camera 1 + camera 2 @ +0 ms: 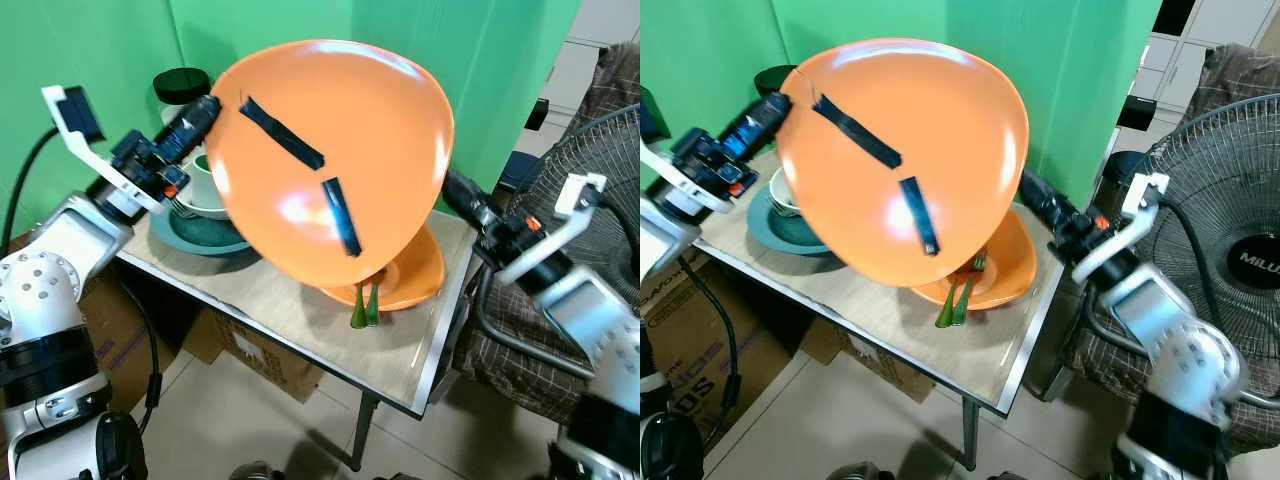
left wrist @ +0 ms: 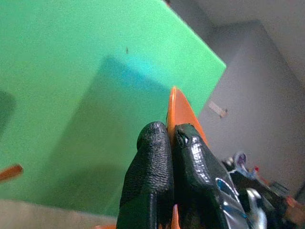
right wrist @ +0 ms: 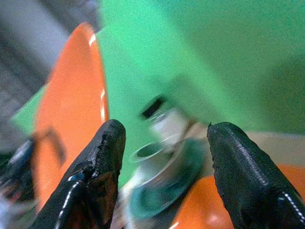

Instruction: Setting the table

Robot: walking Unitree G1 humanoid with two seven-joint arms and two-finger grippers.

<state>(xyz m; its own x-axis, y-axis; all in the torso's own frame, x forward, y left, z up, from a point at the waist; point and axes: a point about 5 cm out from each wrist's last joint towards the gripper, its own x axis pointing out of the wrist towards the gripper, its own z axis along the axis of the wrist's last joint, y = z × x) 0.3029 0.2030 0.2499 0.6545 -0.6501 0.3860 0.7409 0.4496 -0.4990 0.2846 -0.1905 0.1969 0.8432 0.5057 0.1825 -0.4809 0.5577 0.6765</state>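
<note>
Plate [image 1: 330,150] hangs tilted above the tabletop [image 1: 300,320], pinched in the left hand [image 1: 212,108], unplaced; right hand [image 1: 1025,185] gapes empty.

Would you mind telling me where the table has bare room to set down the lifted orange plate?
The near strip of the table, in front of the second orange plate and the green utensils, is bare. The far left is crowded: teal plate with a white cup.
</note>
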